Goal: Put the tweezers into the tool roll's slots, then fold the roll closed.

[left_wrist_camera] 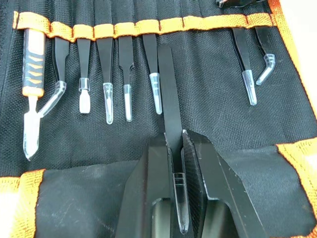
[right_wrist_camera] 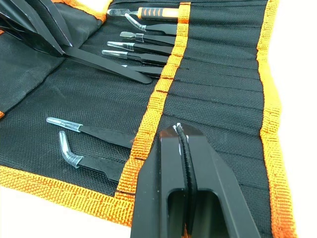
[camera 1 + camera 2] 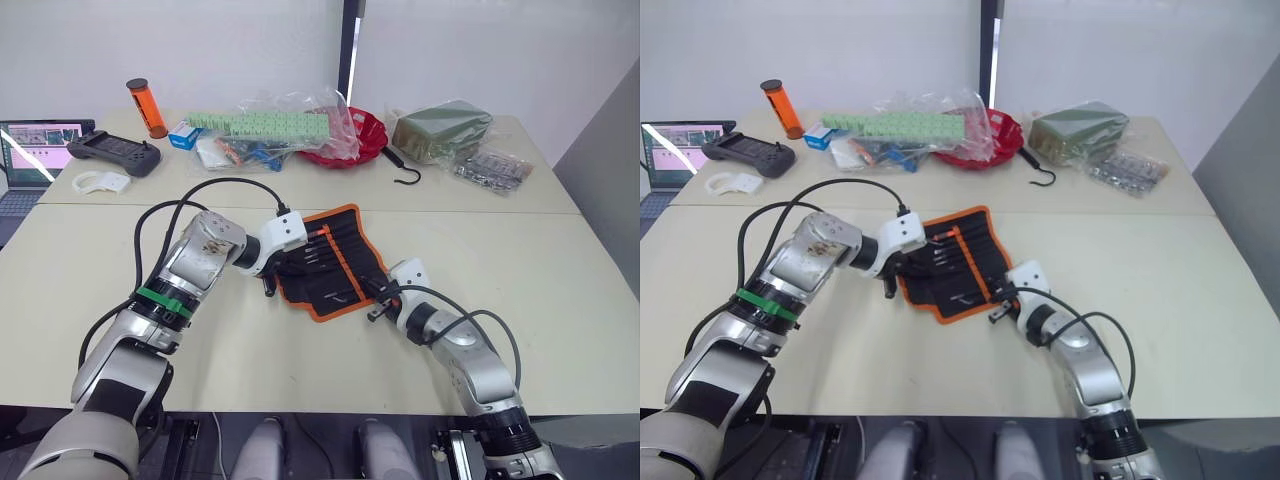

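Observation:
The tool roll lies open in the middle of the table, black with orange trim. Several black tweezers sit tucked under its orange inner strip, and two more sit further along. My left gripper is at the roll's left edge, shut on one straight tweezer whose far end points at the slots by the strip. My right gripper is over the roll's near right edge, shut.
An orange-handled tool sits in the roll's end slot. At the back are a red bowl, plastic bags, a black hook, a green packet, an orange cylinder, a controller and a laptop.

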`<state>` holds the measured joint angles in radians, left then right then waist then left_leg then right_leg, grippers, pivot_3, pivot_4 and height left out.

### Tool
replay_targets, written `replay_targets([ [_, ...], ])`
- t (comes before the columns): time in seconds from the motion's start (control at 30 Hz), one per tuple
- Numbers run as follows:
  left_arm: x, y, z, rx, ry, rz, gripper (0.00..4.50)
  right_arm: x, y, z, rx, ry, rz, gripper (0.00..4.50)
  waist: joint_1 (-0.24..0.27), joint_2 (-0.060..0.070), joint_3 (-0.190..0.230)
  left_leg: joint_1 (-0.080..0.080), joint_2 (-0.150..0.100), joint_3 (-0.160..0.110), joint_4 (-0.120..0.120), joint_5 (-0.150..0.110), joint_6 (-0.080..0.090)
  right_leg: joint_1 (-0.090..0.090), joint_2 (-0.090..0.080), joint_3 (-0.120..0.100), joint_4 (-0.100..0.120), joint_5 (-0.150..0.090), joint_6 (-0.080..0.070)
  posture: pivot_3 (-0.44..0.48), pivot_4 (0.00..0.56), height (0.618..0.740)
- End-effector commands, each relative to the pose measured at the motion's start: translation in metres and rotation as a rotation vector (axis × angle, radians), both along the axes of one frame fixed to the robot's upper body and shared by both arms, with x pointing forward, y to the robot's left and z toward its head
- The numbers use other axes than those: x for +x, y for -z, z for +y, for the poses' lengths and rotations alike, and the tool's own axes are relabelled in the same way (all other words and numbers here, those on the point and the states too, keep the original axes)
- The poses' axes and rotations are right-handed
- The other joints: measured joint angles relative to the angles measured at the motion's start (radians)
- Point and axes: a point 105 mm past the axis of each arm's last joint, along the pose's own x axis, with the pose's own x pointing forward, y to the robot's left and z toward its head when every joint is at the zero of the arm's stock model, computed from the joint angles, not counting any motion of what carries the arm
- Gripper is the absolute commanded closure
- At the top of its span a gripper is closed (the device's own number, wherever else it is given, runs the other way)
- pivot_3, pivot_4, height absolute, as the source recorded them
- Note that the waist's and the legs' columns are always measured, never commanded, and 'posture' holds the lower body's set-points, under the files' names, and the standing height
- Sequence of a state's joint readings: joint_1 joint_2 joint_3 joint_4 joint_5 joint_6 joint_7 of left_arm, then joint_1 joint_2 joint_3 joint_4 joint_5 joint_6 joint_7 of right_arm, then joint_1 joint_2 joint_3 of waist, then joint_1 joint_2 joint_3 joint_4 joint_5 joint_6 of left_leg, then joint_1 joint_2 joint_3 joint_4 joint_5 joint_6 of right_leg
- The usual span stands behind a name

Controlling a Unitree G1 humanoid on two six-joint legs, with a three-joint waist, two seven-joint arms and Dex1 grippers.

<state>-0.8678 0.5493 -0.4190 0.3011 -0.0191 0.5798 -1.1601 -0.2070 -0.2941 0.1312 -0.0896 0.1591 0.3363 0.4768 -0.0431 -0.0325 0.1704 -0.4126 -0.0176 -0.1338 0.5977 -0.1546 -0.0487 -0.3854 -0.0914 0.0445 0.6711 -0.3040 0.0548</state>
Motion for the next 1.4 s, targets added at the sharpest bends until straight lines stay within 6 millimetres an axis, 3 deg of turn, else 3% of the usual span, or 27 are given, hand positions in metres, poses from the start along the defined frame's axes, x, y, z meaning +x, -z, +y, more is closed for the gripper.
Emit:
replay_targets([
  [0.03, -0.001, -0.003, -0.008, -0.018, 0.028, -0.018, 4.46, -0.001, 0.01, -0.004, -0.028, 0.012, 0.035, 4.5, 0.0, 0.0, 0.0, 0.0, 0.0, 0.0, 0.0, 0.0, 0.0, 0.0, 0.0, 0.0, 0.0, 0.0, 0.0, 0.0, 0.15, 0.74],
  [0.93, 0.026, 0.005, -0.069, -0.074, 0.086, -0.152, 4.46, -0.004, 0.012, 0.003, -0.019, -0.004, 0.046, 4.5, 0.004, 0.0, 0.0, -0.002, -0.001, 0.0, 0.008, 0.0, 0.001, 0.0, 0.0, 0.0, 0.005, 0.0, 0.001, 0.0, 0.15, 0.74],
  [1.27, 0.031, 0.005, -0.076, -0.09, 0.077, -0.18, 4.46, -0.007, 0.016, 0.004, -0.025, -0.013, 0.054, 4.5, 0.01, 0.0, 0.0, -0.002, -0.002, -0.001, 0.01, 0.0, 0.001, 0.001, -0.001, 0.0, 0.006, -0.001, 0.002, 0.0, 0.15, 0.74],
  [1.33, 0.031, 0.003, -0.071, -0.1, 0.058, -0.149, 3.57, -0.006, 0.016, 0.005, -0.025, -0.016, 0.053, 4.5, 0.01, 0.0, 0.0, -0.001, -0.002, -0.001, 0.01, 0.0, 0.001, 0.002, -0.001, 0.0, 0.006, -0.001, 0.002, 0.0, 0.15, 0.74],
  [1.4, 0.028, 0.001, -0.068, -0.103, 0.065, -0.129, 2.96, -0.006, 0.016, 0.005, -0.027, -0.018, 0.053, 4.5, 0.006, 0.0, 0.0, -0.001, -0.002, -0.001, 0.01, 0.0, 0.001, 0.002, -0.001, 0.0, 0.006, -0.001, 0.002, 0.0, 0.15, 0.74],
])
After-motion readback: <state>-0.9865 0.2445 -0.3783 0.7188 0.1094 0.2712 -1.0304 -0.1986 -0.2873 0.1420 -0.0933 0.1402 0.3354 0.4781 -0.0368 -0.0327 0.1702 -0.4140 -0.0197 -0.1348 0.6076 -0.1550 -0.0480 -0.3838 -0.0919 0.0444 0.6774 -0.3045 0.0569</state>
